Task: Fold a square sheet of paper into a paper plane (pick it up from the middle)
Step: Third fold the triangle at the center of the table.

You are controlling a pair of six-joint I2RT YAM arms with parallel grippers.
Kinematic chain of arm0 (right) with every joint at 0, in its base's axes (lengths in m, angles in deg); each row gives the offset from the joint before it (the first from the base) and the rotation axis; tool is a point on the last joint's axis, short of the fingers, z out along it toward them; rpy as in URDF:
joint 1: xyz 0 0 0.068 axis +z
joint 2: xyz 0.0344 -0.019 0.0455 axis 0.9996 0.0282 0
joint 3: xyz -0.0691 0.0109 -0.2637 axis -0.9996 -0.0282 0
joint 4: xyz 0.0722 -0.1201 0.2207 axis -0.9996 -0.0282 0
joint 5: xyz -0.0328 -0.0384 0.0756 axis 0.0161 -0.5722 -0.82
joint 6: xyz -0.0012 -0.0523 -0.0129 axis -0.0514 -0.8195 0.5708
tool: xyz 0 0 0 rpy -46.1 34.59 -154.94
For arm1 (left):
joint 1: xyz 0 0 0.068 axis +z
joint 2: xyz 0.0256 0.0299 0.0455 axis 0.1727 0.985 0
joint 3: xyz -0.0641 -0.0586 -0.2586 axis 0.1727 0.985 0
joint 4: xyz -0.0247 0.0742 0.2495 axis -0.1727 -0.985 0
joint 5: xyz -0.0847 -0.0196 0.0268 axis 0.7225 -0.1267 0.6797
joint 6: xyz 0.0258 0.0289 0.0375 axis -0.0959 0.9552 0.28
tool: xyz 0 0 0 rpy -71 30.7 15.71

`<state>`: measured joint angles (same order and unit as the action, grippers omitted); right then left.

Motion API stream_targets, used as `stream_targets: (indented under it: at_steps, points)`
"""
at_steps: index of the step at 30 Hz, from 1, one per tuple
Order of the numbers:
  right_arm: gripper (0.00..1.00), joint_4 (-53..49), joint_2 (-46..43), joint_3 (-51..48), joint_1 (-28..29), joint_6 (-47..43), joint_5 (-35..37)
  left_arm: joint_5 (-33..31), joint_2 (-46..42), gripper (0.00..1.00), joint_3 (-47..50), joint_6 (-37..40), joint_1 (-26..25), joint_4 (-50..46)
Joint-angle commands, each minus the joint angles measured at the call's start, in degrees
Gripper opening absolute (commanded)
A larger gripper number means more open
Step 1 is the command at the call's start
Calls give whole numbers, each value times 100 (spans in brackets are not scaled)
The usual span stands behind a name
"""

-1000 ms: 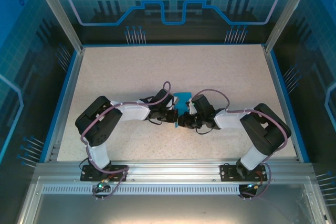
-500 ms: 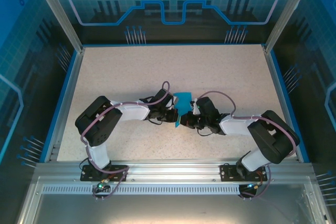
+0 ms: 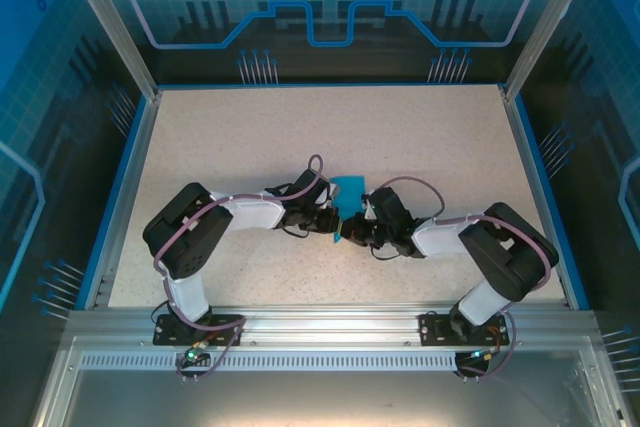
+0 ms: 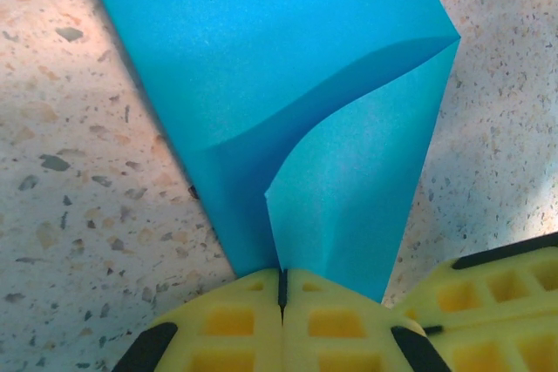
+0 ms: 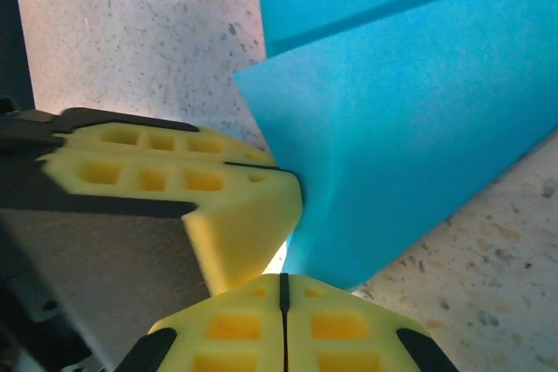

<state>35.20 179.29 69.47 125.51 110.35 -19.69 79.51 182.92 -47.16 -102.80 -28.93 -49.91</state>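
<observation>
The square sheet of paper (image 3: 349, 188) is bright blue, folded into a tapering shape, and lies at the table's middle between my two grippers. In the left wrist view the paper (image 4: 261, 67) has one flap curled up, and its narrow end runs into my left gripper (image 4: 282, 278), which is shut on it. My right gripper (image 5: 283, 289) is shut too, with the paper (image 5: 418, 119) meeting its fingertips at a corner. The grippers meet tip to tip: left gripper (image 3: 335, 223), right gripper (image 3: 346, 232). The left gripper's fingers (image 5: 174, 176) show in the right wrist view.
The speckled beige table (image 3: 300, 137) has a blue raised border, with metal posts at its back corners. Both arms bend inward from their bases on the front rail (image 3: 320, 322). Open tabletop lies behind and to both sides of the paper.
The right arm's elbow swung out and came back a little while its gripper closed at the paper's corner. The left arm and the paper stayed put.
</observation>
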Motion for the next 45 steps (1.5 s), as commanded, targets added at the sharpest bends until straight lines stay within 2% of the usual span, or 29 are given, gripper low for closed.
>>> stream_targets:
  at_steps: [1,11,18,27,31,40,45]
  points:
    - [7,321,226,34,101,137,13,-105,166,0,196,-69,71,-301]
    - [7,-532,472,202,106,-95,250,-128,158,0,206,-63,90,-312]
    - [8,-468,-131,85,177,-111,196,-120,122,0,210,-94,116,-317]
    - [8,45,322,44,312,170,62,-70,131,0,158,-111,124,-309]
    - [8,-526,408,136,304,50,337,-70,149,0,164,-111,120,-300]
    - [9,-572,-274,39,396,-15,273,-63,158,0,184,-129,119,-278]
    - [9,-400,-224,65,453,29,175,-61,158,0,168,-111,118,-306]
